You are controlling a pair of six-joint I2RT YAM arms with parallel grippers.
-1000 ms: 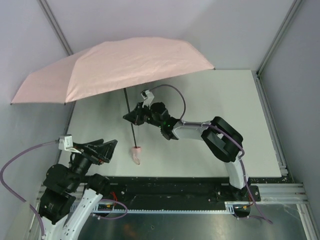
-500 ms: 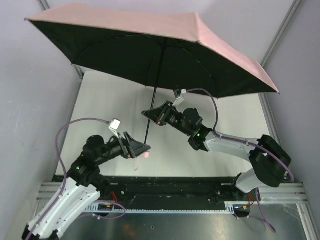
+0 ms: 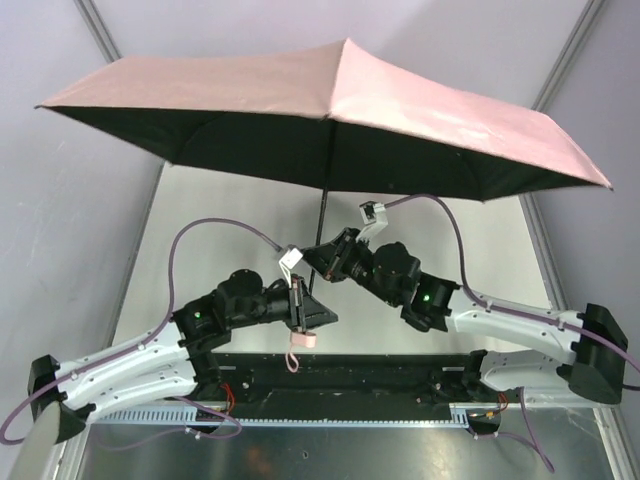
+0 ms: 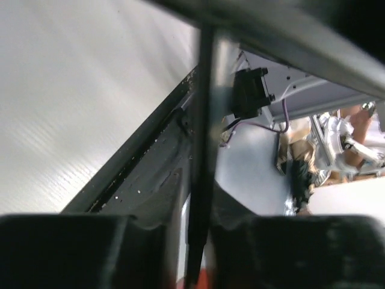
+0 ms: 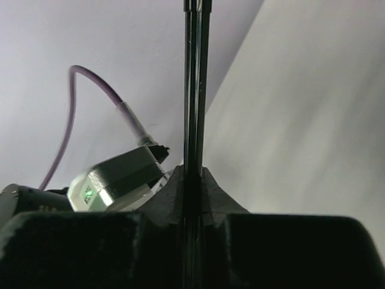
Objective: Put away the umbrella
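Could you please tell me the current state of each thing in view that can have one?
umbrella: fully open, canopy spread and held aloft.
shaft: extended, gripped at two heights.
handle: free, just below the left gripper, strap dangling.
left gripper: shut on the shaft, low, near the handle.
right gripper: shut on the shaft, higher up.

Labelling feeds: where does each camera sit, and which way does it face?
Top external: above and behind the bases, looking down at table, left arm, right arm, open umbrella.
Left wrist: on the left arm, facing the table's near edge; left pincer at bottom.
Right wrist: on the right arm, looking along the shaft; right pincer at bottom.
Shared: all three show the shaft.
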